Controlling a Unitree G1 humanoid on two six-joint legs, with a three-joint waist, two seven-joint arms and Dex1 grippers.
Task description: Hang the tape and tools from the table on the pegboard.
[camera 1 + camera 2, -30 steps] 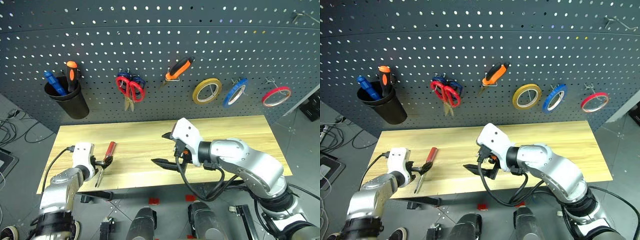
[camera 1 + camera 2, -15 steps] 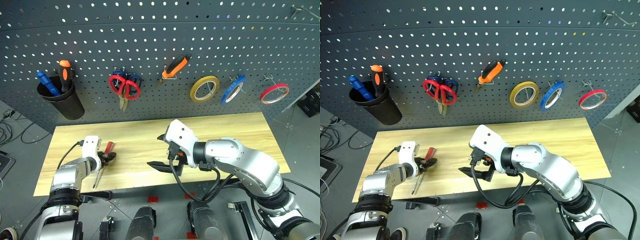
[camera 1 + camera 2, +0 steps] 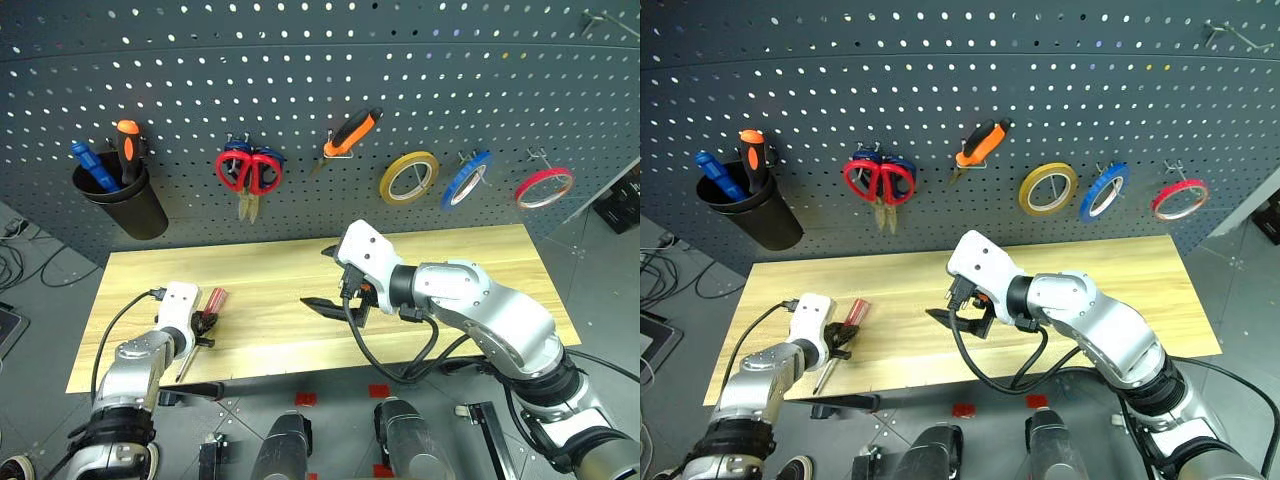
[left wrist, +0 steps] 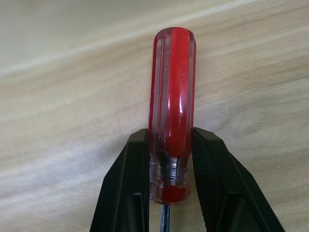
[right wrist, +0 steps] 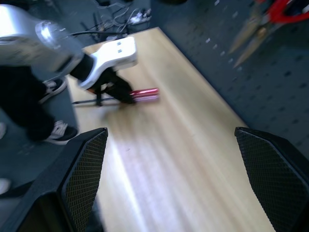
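Note:
A slim red-handled screwdriver lies on the wooden table near its front left, handle toward the pegboard. My left gripper is shut on the lower end of that handle, one finger pressed to each side. My right gripper hovers open over the table's middle with nothing between its fingers. On the pegboard hang the red-handled scissors, the orange-and-black pliers and the thin red tape.
A black cup with blue and orange-black screwdrivers hangs at the board's left. Yellow tape and blue tape hang between the pliers and the red tape. Blue-handled scissors sit behind the red ones.
My left gripper has closed on the screwdriver's handle, which was between open fingers a second ago. The right gripper has moved slightly toward the board, still open.

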